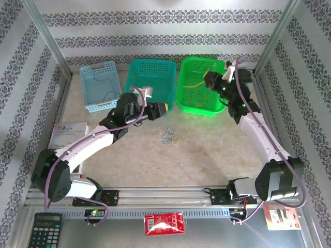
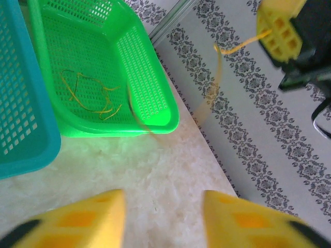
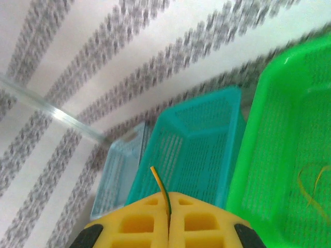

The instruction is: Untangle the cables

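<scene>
Cables point(image 1: 170, 137): a small tangle of pale, blue and orange strands is lying mid-table point(image 1: 217, 150), near the left claw point(image 1: 161, 109) on the side toward the arm bases. The left claw is hanging released above the table (its fingers point(image 2: 98, 219) are standing apart, with nothing between them). Beyond it, three baskets are sitting side by side along the far wall: blue point(image 1: 98, 106), teal point(image 1: 152, 77), green point(image 1: 199, 111). Loose yellow strands point(image 2: 88, 95) are lying on the green basket's floor. The right claw point(image 3: 169, 206) is hovering over the green basket, clenched on a yellow cable point(image 3: 163, 183). One end is poking up past the fingertips and the rest is trailing down toward the basket's rim.
</scene>
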`<state>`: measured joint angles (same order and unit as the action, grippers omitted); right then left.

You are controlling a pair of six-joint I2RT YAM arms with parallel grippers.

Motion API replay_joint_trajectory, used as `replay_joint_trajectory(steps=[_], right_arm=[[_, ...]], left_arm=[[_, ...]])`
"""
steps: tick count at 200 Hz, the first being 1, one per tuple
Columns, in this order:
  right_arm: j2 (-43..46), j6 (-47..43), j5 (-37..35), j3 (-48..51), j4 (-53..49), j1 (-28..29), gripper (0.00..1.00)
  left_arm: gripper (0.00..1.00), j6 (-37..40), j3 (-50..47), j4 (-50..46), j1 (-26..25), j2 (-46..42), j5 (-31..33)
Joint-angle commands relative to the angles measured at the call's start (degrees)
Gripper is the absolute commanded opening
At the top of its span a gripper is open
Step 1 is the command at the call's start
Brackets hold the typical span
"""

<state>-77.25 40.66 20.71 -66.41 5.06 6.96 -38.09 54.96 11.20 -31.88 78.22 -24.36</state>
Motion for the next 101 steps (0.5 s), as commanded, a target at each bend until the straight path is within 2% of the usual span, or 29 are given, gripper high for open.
replay_joint_trajectory(steps=[1,19,101], right_arm=[[-3.3,-1.2,-5.5,-5.0,1.1,-1.8,0.00],[-6.6,-2.8,-7.7,-8.1,0.8,-2.6,0.00],[-26.1,-6.6,-15.1,-20.5,-0.7,-5.0,0.00]], left_arm=[[0.76,-0.1,0.1,2.8,-0.4,0.4,0.2],[1.00,0.4,0.8,2.1,-0.4,0.4,0.9],[1.00,0.6,1.9,-0.6,-0.5,-1.1,3.1]])
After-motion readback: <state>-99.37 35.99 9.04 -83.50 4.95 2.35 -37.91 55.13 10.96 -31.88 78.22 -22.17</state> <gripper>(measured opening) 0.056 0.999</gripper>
